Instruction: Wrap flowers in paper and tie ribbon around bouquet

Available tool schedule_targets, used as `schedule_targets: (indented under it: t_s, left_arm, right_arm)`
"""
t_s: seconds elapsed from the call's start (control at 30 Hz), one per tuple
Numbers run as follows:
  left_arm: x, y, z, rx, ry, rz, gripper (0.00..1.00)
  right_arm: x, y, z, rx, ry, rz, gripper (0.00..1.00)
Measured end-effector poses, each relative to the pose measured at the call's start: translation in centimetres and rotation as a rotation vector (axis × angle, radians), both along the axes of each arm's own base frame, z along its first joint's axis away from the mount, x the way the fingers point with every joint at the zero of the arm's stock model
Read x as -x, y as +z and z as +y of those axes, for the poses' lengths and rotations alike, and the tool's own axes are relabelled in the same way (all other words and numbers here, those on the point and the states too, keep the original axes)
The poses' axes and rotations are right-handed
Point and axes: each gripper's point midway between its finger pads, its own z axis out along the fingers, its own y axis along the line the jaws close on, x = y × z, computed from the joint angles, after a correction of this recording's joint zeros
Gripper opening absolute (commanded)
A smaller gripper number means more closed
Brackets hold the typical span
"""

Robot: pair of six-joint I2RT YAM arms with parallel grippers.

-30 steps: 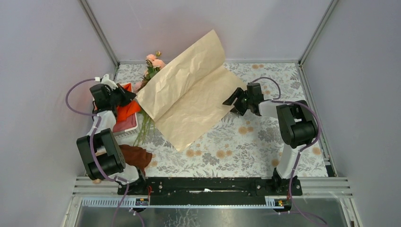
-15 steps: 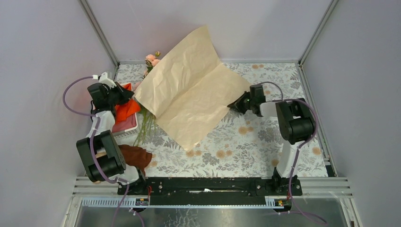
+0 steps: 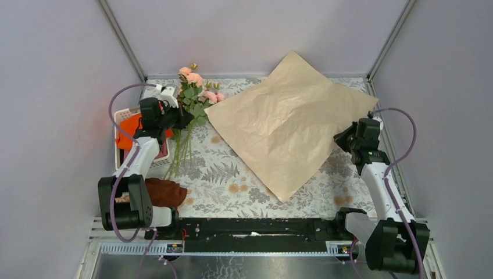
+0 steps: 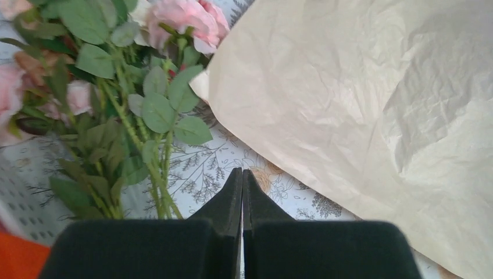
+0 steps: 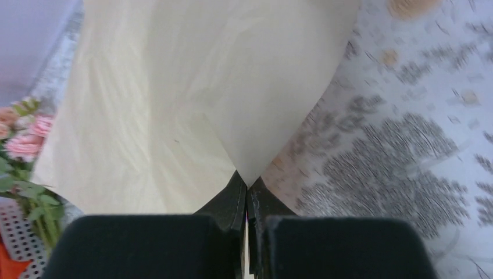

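The peach paper (image 3: 285,125) lies spread over the middle and right of the table, its far corner rising against the back wall. My right gripper (image 3: 343,138) is shut on its near right edge, and the right wrist view shows the paper's (image 5: 192,87) edge pinched between the jaws (image 5: 249,185). The flowers (image 3: 195,96) lie at the back left, uncovered, with their stems running toward me. My left gripper (image 3: 183,121) sits shut and empty just right of the stems (image 4: 157,180), its tips (image 4: 242,172) over the tablecloth between flowers and paper (image 4: 360,104).
A white basket (image 3: 120,113) holding a bright orange cloth (image 3: 129,129) stands at the left edge. Near the left arm's base lies a dark brown cloth (image 3: 165,192). Grey walls close in the back and both sides.
The right gripper has shut on the paper's edge and pulled the sheet to the right, flattening it and uncovering the flowers. The left gripper moved right from the basket toward the stems.
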Motion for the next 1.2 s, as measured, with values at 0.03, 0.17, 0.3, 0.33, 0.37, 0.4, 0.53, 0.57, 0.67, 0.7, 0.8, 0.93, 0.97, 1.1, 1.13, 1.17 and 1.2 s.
schedule_targets:
  t_s: [0.03,0.17,0.3,0.33,0.37,0.4,0.53,0.57,0.67,0.7,0.8,0.93,0.97,1.1,1.13,1.17,1.2]
  left_arm:
    - [-0.1,-0.7,-0.6,-0.013,-0.012,0.014,0.0]
    - [0.6,-3.4,-3.2,-0.07,-0.093,0.091,0.0]
    - [2.5,-4.2,-6.8,-0.148,-0.225,0.102,0.0]
    - [3.0,-4.3,-7.5,-0.166,-0.256,0.101,0.0]
    - [3.5,-4.3,-8.1,-0.185,-0.285,0.099,0.0]
    - [4.0,-4.3,-8.3,-0.204,-0.303,0.1,0.0]
    - [4.2,-3.5,-6.7,-0.306,-0.275,0.097,0.51]
    - [4.2,-3.3,-6.1,-0.34,-0.266,0.088,0.62]
    - [4.5,-3.0,-4.1,-0.43,-0.212,0.093,0.76]
    - [4.5,-3.0,-3.5,-0.45,-0.197,0.1,0.78]
    - [4.2,-3.5,-1.9,-0.466,-0.129,0.154,0.65]
    - [0.5,-4.2,0.2,-0.371,0.056,0.269,0.51]
    - [-0.5,-4.6,0.7,-0.354,0.097,0.297,0.51]
    - [-3.7,-7.9,2.2,-0.3,0.221,0.422,0.51]
    - [-3.7,-9.2,2.2,-0.294,0.235,0.46,0.5]
    - [-3.5,-10.4,2.3,-0.29,0.244,0.498,0.5]
    - [-3.3,-11.3,2.3,-0.289,0.253,0.528,0.48]
  right_arm:
    - [0.9,-0.9,-0.1,0.005,-0.007,0.026,0.0]
    - [3.3,-4.0,-0.1,0.001,-0.014,0.133,0.01]
    - [4.8,-5.8,-0.8,0.034,-0.022,0.226,0.79]
    - [5.0,-6.0,-1.2,0.054,-0.033,0.246,0.88]
    - [5.2,-6.0,-1.8,0.077,-0.047,0.261,0.92]
    - [5.4,-5.7,-2.6,0.117,-0.066,0.277,0.93]
    - [3.9,-0.9,-5.8,0.263,-0.157,0.217,0.91]
    - [3.3,0.7,-6.5,0.293,-0.18,0.186,0.83]
    - [1.9,5.0,-7.4,0.338,-0.212,0.089,0.65]
    - [1.4,5.9,-7.2,0.334,-0.206,0.059,0.62]
    - [0.4,5.6,-4.8,0.299,-0.116,0.038,0.6]
    - [-0.8,0.9,2.5,0.262,0.151,0.149,0.6]
    - [-0.8,-0.3,4.0,0.258,0.205,0.183,0.59]
    - [-0.1,-3.8,6.9,0.243,0.326,0.29,0.59]
    - [0.0,-3.9,7.0,0.242,0.332,0.293,0.59]
    - [0.0,-3.9,7.0,0.244,0.335,0.292,0.59]
    - [-0.1,-3.8,7.0,0.246,0.336,0.289,0.59]
